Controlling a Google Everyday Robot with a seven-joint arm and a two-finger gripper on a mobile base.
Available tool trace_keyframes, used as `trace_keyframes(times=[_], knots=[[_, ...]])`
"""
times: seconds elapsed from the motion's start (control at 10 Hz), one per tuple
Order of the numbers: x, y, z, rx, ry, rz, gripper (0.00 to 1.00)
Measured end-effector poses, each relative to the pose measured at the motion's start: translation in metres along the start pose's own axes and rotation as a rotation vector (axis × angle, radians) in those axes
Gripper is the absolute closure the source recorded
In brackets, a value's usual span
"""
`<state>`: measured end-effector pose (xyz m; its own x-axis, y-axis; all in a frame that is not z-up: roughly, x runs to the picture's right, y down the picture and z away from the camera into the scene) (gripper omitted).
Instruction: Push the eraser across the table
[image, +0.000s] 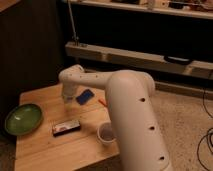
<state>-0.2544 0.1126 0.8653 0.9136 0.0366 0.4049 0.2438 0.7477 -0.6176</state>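
Observation:
The eraser (66, 127), a small black bar with a white-and-reddish label, lies on the pale wooden table (45, 150) near its middle front. My gripper (68, 98) hangs from the white arm above the table's back half. It is well behind the eraser, apart from it, and just left of the blue flat block (85, 96). The arm's bulky white body covers the table's right side.
A green bowl (23, 119) sits at the table's left edge. A white cup (106, 133) stands at the front right, right of the eraser. A thin orange-red stick (102, 102) lies right of the blue block. Dark shelving stands behind, with cables on the floor at right.

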Motion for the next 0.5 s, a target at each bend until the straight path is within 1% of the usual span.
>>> trace_keyframes(times=[0.1, 0.2, 0.4, 0.5], knots=[[-0.003, 0.007, 0.008, -0.028, -0.017, 0.008, 1.00], [-0.001, 0.013, 0.023, -0.064, -0.036, 0.017, 1.00], [0.002, 0.026, 0.041, -0.115, -0.051, 0.031, 1.00], [0.001, 0.032, 0.043, -0.136, -0.058, 0.037, 1.00]])
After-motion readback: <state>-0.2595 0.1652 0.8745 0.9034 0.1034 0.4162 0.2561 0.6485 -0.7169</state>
